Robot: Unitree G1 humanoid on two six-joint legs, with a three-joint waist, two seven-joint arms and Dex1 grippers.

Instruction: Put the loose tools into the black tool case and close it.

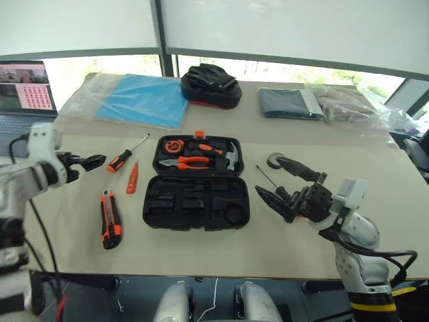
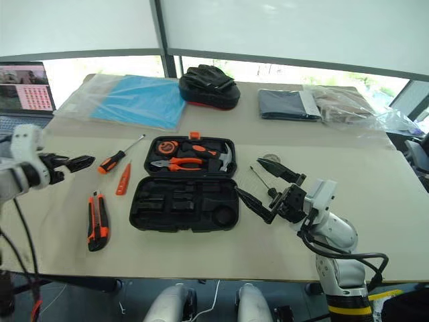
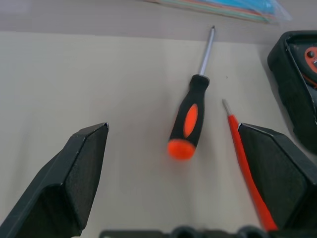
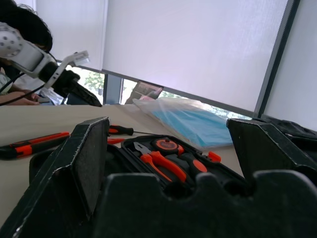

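Note:
The black tool case (image 1: 151, 208) lies open mid-table, with pliers, a hammer and a tape measure in its far half. To its left lie an orange-black screwdriver (image 1: 124, 158), a small orange tester (image 1: 132, 178) and a utility knife (image 1: 110, 219). My left gripper (image 1: 99, 161) hovers open just left of the screwdriver (image 3: 188, 119), the tester (image 3: 245, 163) beside one finger. At the case's right, my right gripper (image 1: 268, 176) is open and empty. A dark tape roll (image 1: 275, 159) and a second screwdriver's thin shaft (image 2: 261, 180) lie by it, the handle hidden.
A laptop (image 1: 25, 87) stands at the far left. Along the back lie a blue sheet in clear plastic (image 1: 137, 99), a black and red bag (image 1: 210, 86), a dark folded cloth (image 1: 288, 102) and a clear bag (image 1: 348, 104).

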